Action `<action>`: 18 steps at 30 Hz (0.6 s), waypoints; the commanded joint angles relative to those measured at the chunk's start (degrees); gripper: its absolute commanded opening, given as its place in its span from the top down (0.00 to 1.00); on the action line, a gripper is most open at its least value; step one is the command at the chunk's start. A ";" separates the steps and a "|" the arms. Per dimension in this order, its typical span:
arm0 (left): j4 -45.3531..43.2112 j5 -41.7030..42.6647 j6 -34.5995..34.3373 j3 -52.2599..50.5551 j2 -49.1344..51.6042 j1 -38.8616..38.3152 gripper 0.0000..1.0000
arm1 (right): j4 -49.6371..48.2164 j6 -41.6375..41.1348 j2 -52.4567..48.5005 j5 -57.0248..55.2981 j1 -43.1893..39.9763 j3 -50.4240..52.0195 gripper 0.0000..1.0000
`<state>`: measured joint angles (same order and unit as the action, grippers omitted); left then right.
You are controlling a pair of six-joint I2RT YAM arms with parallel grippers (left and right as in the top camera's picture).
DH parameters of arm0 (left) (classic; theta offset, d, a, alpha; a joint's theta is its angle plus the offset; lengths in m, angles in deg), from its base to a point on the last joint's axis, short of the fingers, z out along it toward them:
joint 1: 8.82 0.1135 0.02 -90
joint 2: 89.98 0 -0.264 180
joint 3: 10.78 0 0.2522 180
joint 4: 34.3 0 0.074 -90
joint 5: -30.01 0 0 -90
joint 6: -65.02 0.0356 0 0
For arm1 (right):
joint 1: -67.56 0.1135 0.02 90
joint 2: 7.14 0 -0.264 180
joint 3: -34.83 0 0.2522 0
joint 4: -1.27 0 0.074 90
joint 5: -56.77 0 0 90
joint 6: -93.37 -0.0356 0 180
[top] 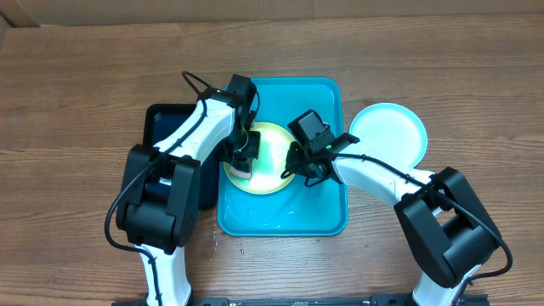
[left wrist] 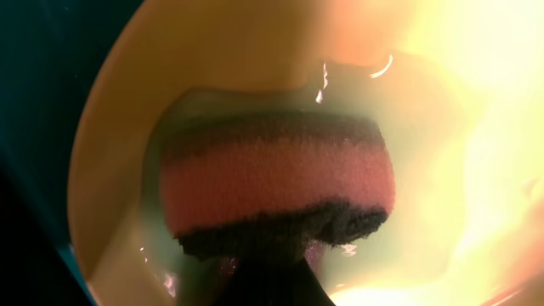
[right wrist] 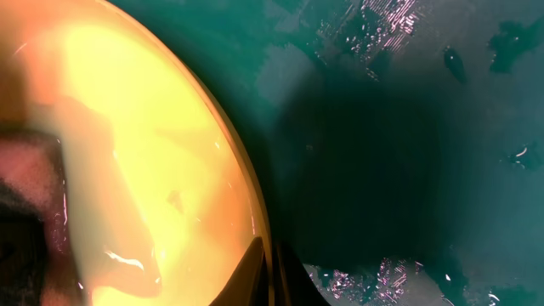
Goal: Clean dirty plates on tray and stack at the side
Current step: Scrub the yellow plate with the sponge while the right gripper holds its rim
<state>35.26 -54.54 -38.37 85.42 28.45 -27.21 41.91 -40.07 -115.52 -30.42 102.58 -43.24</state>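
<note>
A yellow-green rimmed plate [top: 270, 158] lies in the bright blue tray [top: 327, 217]. My left gripper [top: 243, 155] is shut on a pink and dark sponge [left wrist: 276, 183] pressed on the plate's wet pale centre [left wrist: 425, 195]. My right gripper [top: 299, 167] is shut on the plate's right rim [right wrist: 259, 229], one finger on each side of it. A light blue plate [top: 388, 133] sits on the table to the right of the tray. The third plate is out of view.
A smaller black tray [top: 167, 119] lies left of the blue tray, partly under my left arm. Water drops wet the blue tray floor [right wrist: 382, 51]. The wooden table [top: 76, 102] surrounds everything.
</note>
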 commanded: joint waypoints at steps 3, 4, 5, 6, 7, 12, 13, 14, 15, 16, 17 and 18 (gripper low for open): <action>1.42 7.52 -0.31 -2.99 6.16 -2.05 0.96 | -0.26 0.35 0.87 0.26 0.50 0.15 0.96; 1.42 8.24 -0.28 -2.99 6.16 -2.27 0.96 | -0.26 0.35 0.87 0.24 0.50 0.15 0.96; 1.40 9.62 -0.28 -2.99 6.16 -2.64 0.96 | -0.24 0.33 0.87 0.26 0.50 0.15 0.96; 1.40 10.80 -0.28 -2.99 6.16 -3.02 0.96 | -0.24 0.35 0.87 0.26 0.50 0.15 0.96; 1.40 11.74 -0.31 -2.99 6.16 -3.32 0.96 | -0.24 0.35 0.87 0.26 0.50 0.15 0.96; 0.94 17.42 0.11 -2.99 6.16 -4.42 0.96 | -0.26 0.35 0.87 0.26 0.50 0.15 0.96; 0.76 18.01 0.11 -2.99 6.16 -4.55 0.96 | -0.26 0.33 0.87 0.26 0.50 0.15 0.96; 0.50 18.21 0.09 -2.99 6.16 -4.61 0.96 | -0.26 0.35 0.87 0.26 0.50 0.15 0.96; 0.35 18.21 0.09 -2.99 6.16 -4.63 0.96 | -0.26 0.33 0.87 0.26 0.50 0.15 0.96; -0.13 18.23 0.07 -2.99 6.16 -4.66 0.96 | -0.26 0.35 0.87 0.26 0.50 0.15 0.96; -0.52 18.21 0.07 -2.99 6.16 -4.68 0.96 | -0.26 0.35 0.87 0.26 0.50 0.15 0.96; -1.18 18.23 0.02 -2.99 6.16 -4.70 0.96 | -0.26 0.35 0.87 0.26 0.50 0.15 0.96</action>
<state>35.67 -43.72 -38.37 85.39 29.55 -29.15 42.65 -39.87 -115.52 -31.78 102.47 -43.24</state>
